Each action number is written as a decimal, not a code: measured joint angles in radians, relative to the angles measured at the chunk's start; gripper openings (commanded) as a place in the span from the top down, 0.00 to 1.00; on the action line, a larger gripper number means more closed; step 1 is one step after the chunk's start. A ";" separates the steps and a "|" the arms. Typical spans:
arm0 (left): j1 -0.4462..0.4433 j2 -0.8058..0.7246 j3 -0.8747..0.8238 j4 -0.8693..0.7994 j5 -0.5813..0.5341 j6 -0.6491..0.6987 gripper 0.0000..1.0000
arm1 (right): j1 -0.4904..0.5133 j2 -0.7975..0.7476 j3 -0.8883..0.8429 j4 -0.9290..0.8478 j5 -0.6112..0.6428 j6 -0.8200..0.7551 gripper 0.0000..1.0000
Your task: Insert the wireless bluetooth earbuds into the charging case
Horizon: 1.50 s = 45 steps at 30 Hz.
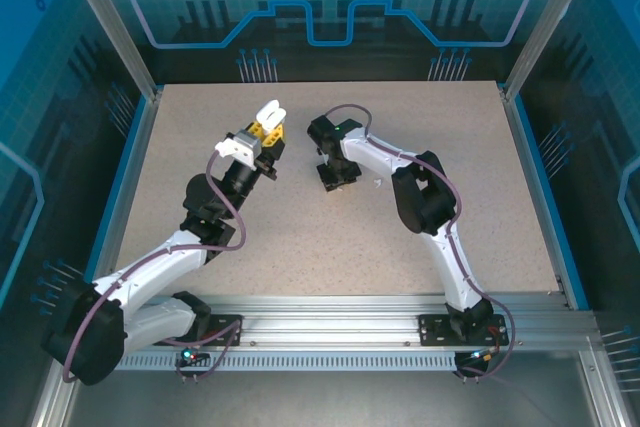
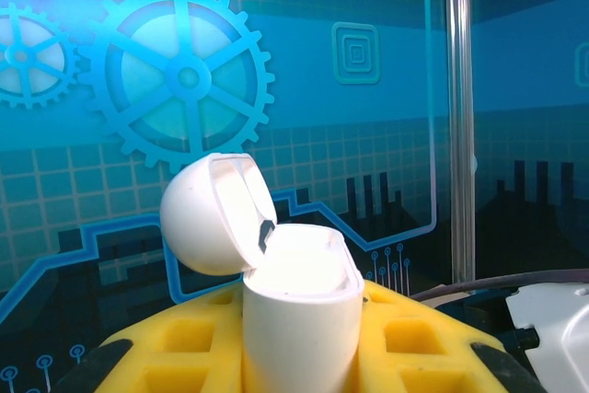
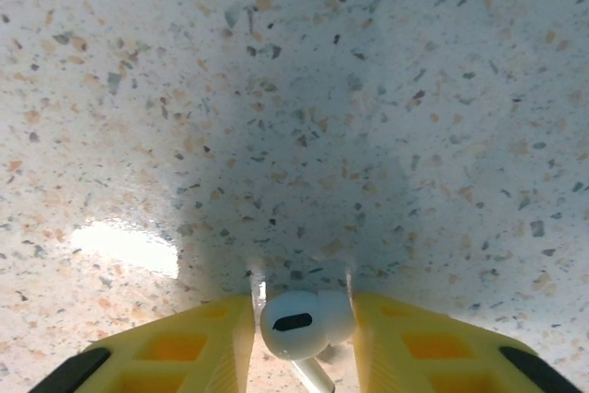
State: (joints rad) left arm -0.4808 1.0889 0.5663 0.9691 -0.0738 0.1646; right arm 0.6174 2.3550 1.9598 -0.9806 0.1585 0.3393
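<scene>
My left gripper (image 1: 268, 127) is raised above the table and shut on the white charging case (image 2: 299, 319), which stands upright between the yellow fingers (image 2: 166, 356). Its lid (image 2: 216, 213) is flipped open to the left. In the top view the case (image 1: 270, 110) sticks up from that gripper. My right gripper (image 3: 304, 315) is down at the speckled table (image 3: 294, 89), its yellow fingers (image 3: 184, 347) closed on either side of a white earbud (image 3: 299, 319) whose stem points toward the camera. That gripper (image 1: 335, 175) stands right of the case. A second small white earbud (image 1: 377, 184) lies just right of it.
The speckled table (image 1: 300, 247) is bounded by blue edges and aluminium posts (image 1: 110, 27), with blue patterned walls behind. The right arm's elbow (image 1: 425, 197) rises near the loose earbud.
</scene>
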 measured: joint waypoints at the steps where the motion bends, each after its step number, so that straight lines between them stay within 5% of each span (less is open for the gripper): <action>1: 0.000 0.000 0.000 0.000 0.001 0.000 1.00 | 0.000 0.000 0.001 -0.001 -0.003 0.000 0.69; 10: 0.000 -0.008 0.000 -0.011 0.012 0.000 1.00 | -0.002 0.001 0.006 -0.005 -0.014 0.000 0.81; 21: 0.000 -0.017 0.000 -0.023 0.018 0.000 1.00 | -0.014 -0.046 -0.053 0.055 -0.019 0.016 0.81; 33: 0.000 -0.025 0.000 -0.025 0.018 0.000 1.00 | -0.043 -0.376 -0.291 0.215 0.014 0.082 0.83; 45: 0.000 -0.031 0.000 -0.034 0.011 -0.005 1.00 | -0.062 -0.637 -0.355 0.320 0.019 0.090 0.82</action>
State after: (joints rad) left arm -0.4808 1.0584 0.5663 0.9356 -0.0628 0.1596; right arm 0.5556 1.7184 1.6047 -0.6605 0.1772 0.4297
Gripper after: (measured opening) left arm 0.228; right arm 0.183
